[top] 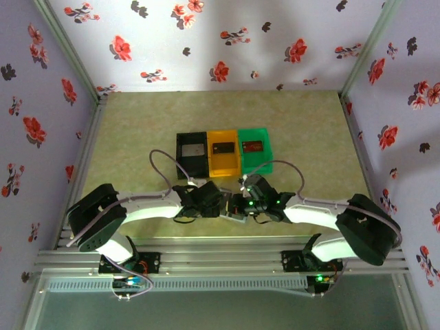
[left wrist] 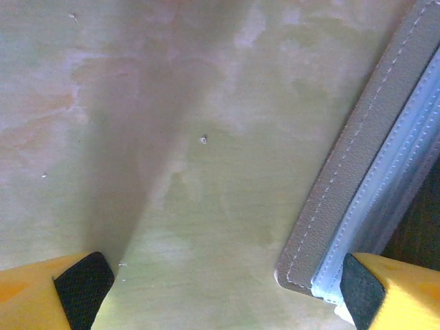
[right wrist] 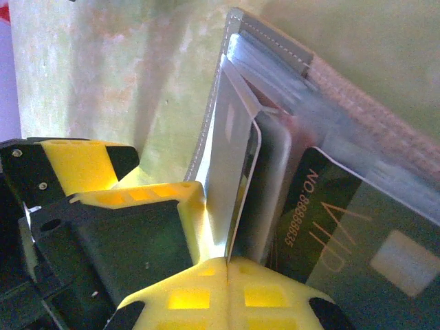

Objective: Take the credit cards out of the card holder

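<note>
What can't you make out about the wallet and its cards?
- Right wrist view: how many credit cards are in the card holder; blurry sleeves overlap them, and the right gripper covers their ends.
- Left wrist view: the holder's inside, cut off by the right edge.
- Top view: the holder, hidden under the arms; cards in bins too small.

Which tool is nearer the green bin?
Right. The right tool sits just in front of the green bin; the left tool is further left, in front of the black bin.
</note>
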`<state>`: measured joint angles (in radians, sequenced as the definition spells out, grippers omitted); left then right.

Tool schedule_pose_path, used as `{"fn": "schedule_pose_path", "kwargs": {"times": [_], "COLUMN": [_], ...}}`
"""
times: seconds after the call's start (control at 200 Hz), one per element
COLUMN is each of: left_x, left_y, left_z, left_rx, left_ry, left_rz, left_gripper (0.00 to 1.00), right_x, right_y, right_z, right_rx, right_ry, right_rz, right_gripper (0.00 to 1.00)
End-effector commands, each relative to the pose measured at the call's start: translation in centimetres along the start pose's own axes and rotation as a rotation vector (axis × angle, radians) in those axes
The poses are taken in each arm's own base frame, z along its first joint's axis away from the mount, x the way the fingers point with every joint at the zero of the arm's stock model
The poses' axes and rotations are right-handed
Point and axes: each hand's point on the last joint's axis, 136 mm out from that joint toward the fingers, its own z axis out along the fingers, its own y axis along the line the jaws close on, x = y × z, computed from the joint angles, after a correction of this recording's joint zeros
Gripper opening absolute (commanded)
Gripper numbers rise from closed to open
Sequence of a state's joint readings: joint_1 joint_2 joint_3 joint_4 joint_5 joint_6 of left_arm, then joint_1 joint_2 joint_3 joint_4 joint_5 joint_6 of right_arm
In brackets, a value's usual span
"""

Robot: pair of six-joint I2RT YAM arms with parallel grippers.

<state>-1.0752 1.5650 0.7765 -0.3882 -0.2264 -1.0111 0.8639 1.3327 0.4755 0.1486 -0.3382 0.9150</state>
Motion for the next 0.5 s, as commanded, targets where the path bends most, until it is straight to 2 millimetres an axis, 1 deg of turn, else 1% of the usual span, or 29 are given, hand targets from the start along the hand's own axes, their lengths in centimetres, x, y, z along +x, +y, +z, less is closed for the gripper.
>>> {"fn": "schedule_pose_path", "kwargs": {"times": [0.0,0.26,0.495], "left_x": [4.08,4.0,4.04], "left_y": [-0.95,-1.19,-1.37], "left_z": [2.01,2.05,2.16], "left_rx": [0.059,0.059,0.062], "left_ry": [0.181,0.186,0.191], "left_rz": [-0.006,-0.001,0.001], "left_gripper": [0.92,0.92,0.92], "right_x": [0.39,0.4,0.13], "right_y": [-0.31,-0.34,0.11], "right_z": [-0.5,-0.39,-0.43], "right_rx": [0.001,-0.004,-0.02], "right_ry": [0.011,0.011,0.003], "right_rz": [-0.021,-0.017,-0.018], "right_gripper": [0.0,0.05,0.07]}}
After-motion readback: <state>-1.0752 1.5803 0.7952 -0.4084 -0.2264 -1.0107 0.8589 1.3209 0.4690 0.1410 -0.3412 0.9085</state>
